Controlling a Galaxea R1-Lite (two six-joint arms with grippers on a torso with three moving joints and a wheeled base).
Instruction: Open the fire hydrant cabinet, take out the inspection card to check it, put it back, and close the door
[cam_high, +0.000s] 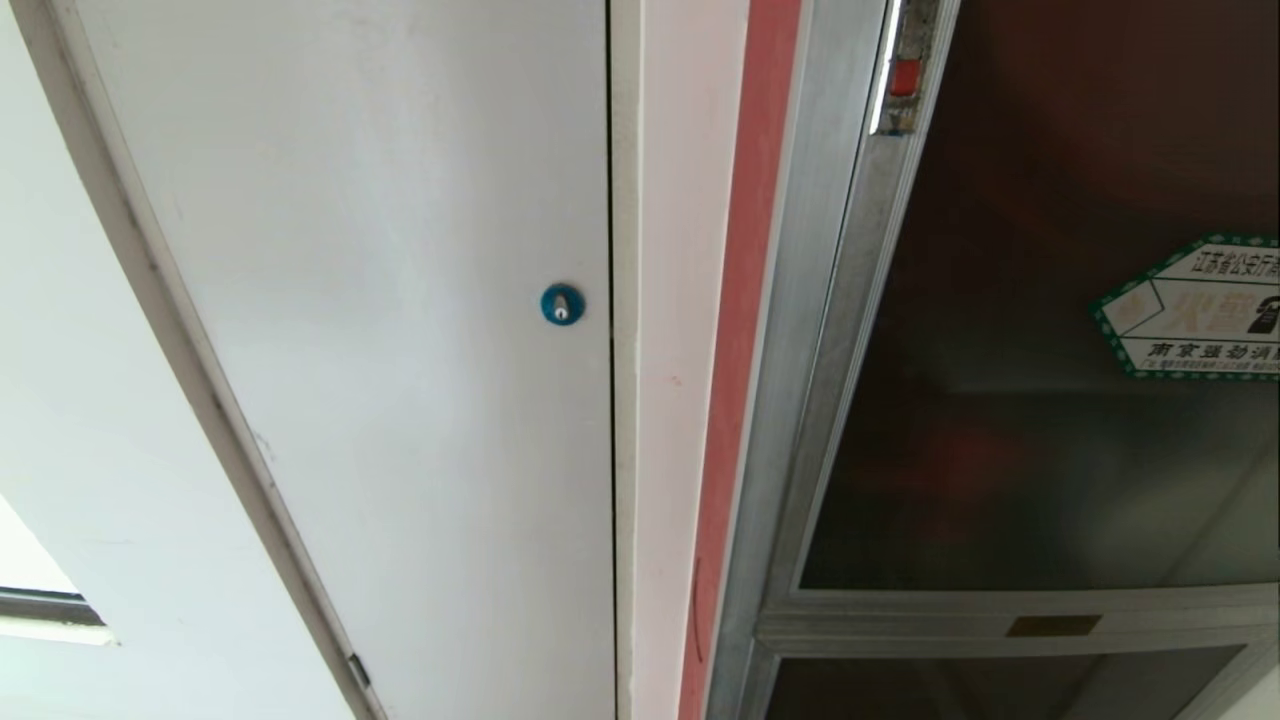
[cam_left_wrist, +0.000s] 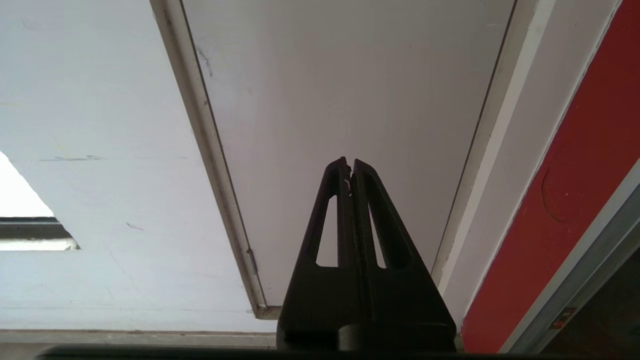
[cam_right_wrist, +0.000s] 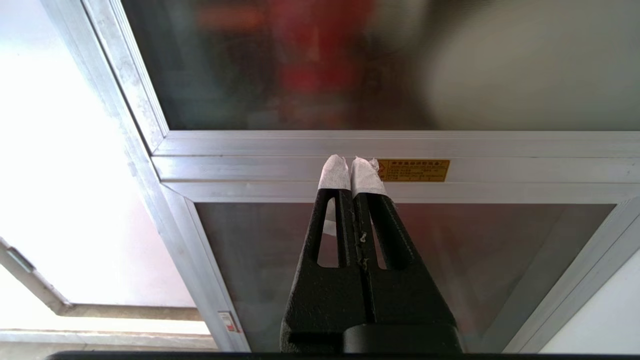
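Two claws shut, cabinet door closed

Two claws show only in the wrist views; neither arm appears in the head view. Left claw (cam_left_wrist: 350, 165): fingers pressed together, nothing between them, aimed at the white panel door (cam_high: 380, 300). That panel carries a blue round lock (cam_high: 562, 304) near its right edge. Right claw (cam_right_wrist: 352, 162): fingers together, tips wrapped in white tape, empty, aimed at the silver crossbar between the upper and lower glass panels, close to a small yellow label (cam_right_wrist: 413, 170); contact with the bar cannot be told.

Fire hydrant cabinet (cam_high: 800, 400) stands right of the white panel, a red strip (cam_high: 745, 300) running between them. Its door (cam_high: 1000, 450), dark tinted glass in a silver frame, sits shut. Green-bordered hexagonal sticker (cam_high: 1195, 308) on the glass at the right edge of the head view. Red shapes blur behind the glass. Inspection card not visible.
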